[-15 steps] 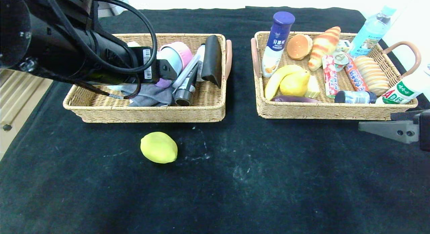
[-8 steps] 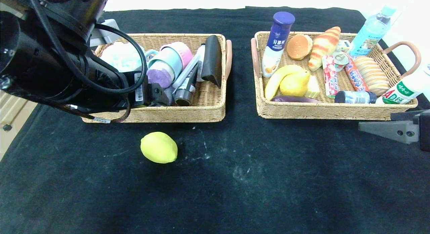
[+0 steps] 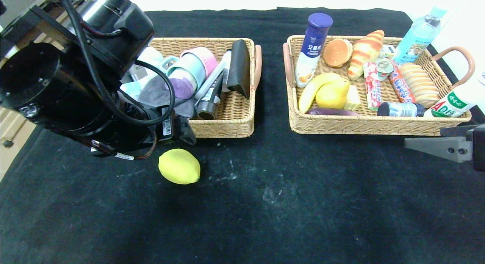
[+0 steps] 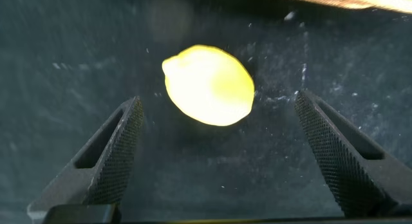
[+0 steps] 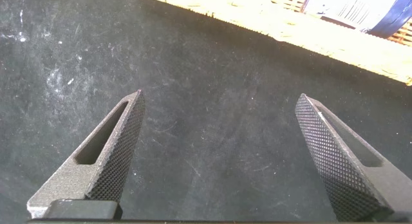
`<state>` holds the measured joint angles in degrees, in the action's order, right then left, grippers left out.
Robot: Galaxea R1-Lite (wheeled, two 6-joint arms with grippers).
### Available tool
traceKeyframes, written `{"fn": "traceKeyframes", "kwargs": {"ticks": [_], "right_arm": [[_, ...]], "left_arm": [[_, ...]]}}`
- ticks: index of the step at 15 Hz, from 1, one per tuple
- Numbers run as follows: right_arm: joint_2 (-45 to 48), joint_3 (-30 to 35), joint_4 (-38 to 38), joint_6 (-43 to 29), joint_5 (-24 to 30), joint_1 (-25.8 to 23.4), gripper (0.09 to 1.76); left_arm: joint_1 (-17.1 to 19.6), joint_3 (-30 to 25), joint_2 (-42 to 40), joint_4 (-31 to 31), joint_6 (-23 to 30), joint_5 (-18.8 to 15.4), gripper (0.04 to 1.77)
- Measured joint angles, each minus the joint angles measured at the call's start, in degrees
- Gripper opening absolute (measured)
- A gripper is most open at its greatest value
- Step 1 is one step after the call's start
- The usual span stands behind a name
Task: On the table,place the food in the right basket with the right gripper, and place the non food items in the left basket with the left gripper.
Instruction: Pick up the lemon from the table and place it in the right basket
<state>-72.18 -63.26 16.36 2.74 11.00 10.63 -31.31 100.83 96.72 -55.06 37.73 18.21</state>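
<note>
With the spread, empty left gripper (image 4: 215,159) above the yellow lemon (image 3: 179,166) lying just before the left wicker basket (image 3: 227,129), grasping risks misfiling food; the spread right gripper (image 5: 222,153) idles far right.

- You see two tan woven wicker baskets (image 3: 227,128) (image 3: 363,125).
- Your matt black cloth table cover (image 3: 288,196) looks scuffed.
- The smooth yellow lemon (image 3: 179,166) looks matt.
</note>
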Motion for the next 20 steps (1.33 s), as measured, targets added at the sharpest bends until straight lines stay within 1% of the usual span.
{"fn": "traceKeyframes", "kwargs": {"ticks": [6, 8, 11, 16, 20], "right_arm": [[0.1, 0.0, -0.02, 0.0, 0.0, -0.02, 1.71], [0.1, 0.0, 0.0, -0.02, 0.0, -0.02, 1.71], [0.1, 0.0, -0.02, 0.01, -0.02, -0.02, 1.71], [0.11, 0.0, -0.02, 0.01, -0.04, -0.02, 1.71], [0.2, -0.07, 0.0, 0.01, 0.0, -0.07, 1.71]], "left_arm": [[0.96, -2.01, 2.76, 0.27, 2.84, -0.49, 1.72], [1.54, -3.04, 3.89, 0.57, 2.97, -0.85, 1.72], [1.87, -3.75, 5.24, 0.66, 2.97, -2.32, 1.72], [2.6, -3.56, 7.41, 1.07, 2.97, -2.34, 1.72], [3.33, -3.8, 8.96, 3.0, 3.01, -2.49, 1.72]]}}
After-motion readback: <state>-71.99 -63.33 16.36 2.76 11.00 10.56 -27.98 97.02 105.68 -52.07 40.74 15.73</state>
